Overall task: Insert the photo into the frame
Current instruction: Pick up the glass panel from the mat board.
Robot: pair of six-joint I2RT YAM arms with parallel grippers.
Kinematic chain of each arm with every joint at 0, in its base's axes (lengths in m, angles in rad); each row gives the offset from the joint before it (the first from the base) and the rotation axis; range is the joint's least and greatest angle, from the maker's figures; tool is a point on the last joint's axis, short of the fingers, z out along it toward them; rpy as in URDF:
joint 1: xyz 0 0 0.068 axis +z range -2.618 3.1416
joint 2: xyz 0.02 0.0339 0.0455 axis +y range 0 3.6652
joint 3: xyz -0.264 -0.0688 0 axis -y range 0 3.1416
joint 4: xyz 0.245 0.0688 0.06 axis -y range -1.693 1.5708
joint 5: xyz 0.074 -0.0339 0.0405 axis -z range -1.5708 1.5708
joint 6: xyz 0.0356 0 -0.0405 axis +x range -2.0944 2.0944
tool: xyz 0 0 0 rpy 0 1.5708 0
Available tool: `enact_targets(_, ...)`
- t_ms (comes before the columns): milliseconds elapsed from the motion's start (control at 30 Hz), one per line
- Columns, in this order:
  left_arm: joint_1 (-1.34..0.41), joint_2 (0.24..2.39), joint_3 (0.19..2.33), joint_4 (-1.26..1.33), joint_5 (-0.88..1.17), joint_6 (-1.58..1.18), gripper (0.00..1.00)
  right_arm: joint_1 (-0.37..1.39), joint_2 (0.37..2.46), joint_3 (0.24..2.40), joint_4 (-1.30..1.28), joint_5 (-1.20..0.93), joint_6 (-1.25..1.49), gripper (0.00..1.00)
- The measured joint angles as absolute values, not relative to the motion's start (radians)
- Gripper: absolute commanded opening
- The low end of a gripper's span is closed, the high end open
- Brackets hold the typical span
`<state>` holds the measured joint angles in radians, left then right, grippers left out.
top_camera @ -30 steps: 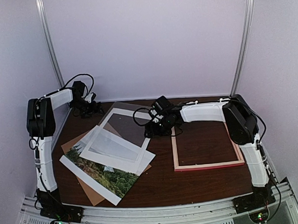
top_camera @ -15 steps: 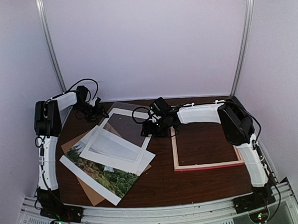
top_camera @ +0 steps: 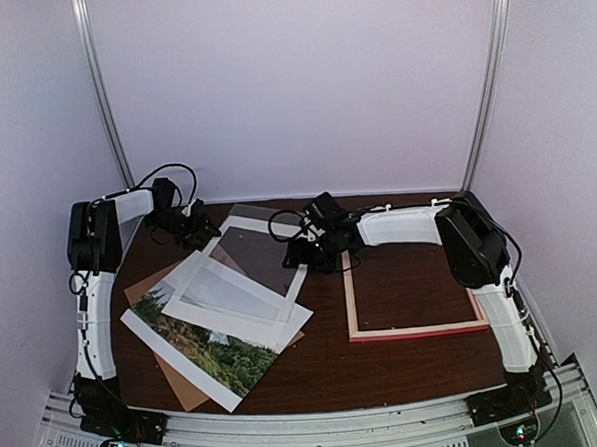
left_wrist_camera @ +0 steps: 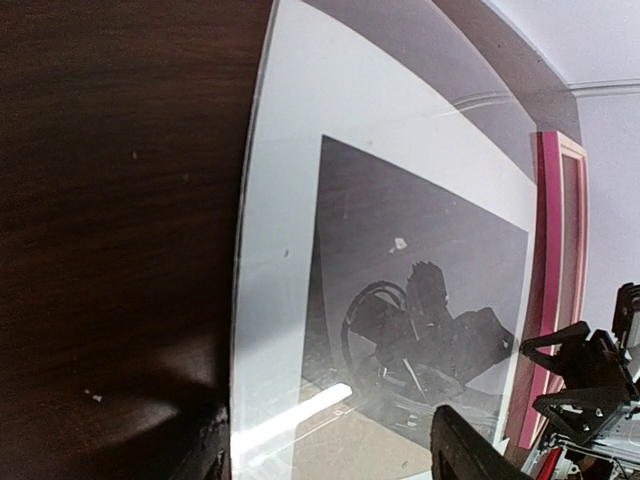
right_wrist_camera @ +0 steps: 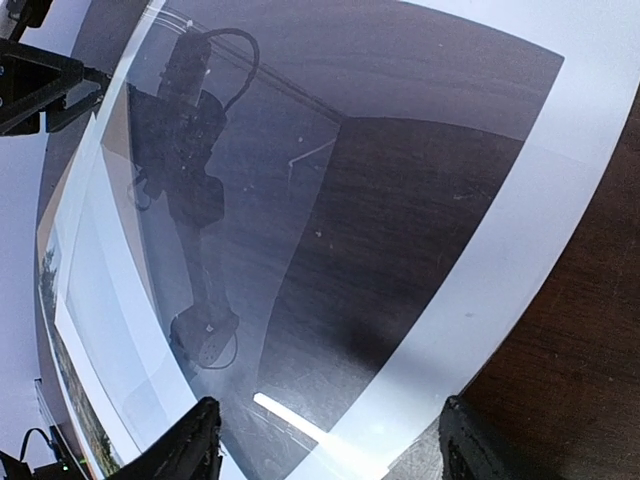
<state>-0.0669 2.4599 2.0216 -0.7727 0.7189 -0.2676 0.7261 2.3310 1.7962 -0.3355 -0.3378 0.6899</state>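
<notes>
The photo (top_camera: 200, 354), a landscape print with a white border, lies at the near left, partly under a white mat (top_camera: 284, 319). It shows as a green strip (right_wrist_camera: 62, 380) in the right wrist view. The pink frame (top_camera: 414, 330) lies flat at the right, its bar (left_wrist_camera: 549, 250) also visible from the left wrist. My left gripper (top_camera: 201, 232) (left_wrist_camera: 330, 462) is open over the mat's far left corner, nothing gripped. My right gripper (top_camera: 298, 254) (right_wrist_camera: 330, 450) is open over the mat's right edge, between mat and frame.
A clear glossy pane (top_camera: 259, 241) lies over the mat's far part and mirrors both arms. A brown backing board (top_camera: 182, 385) pokes out under the photo. The wall runs close behind both grippers.
My left gripper has swung right, from the back left corner to the mat's far left corner, its jaws narrowing. My right gripper has slid a little left onto the mat's right edge.
</notes>
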Motion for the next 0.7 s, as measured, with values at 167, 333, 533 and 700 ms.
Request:
enact_targets(167, -0.059, 2.455, 1.982, -0.721, 0.783, -0.3, 0.62, 0.701, 2.331, 1.792, -0.321, -0.361, 0.704, 0.73)
enact_targets(333, -0.062, 2.449, 1.945, -0.691, 0.831, -0.32, 0.59, 0.681, 2.331, 1.786, -0.307, -0.388, 0.711, 0.71)
enact_targets(533, -0.063, 2.412, 1.877, -0.64, 0.875, -0.343, 0.57, 0.667, 2.333, 1.779, -0.29, -0.419, 0.714, 0.69)
enact_targets(700, -0.063, 2.384, 1.852, -0.608, 0.909, -0.359, 0.57, 0.663, 2.336, 1.773, -0.272, -0.438, 0.714, 0.69)
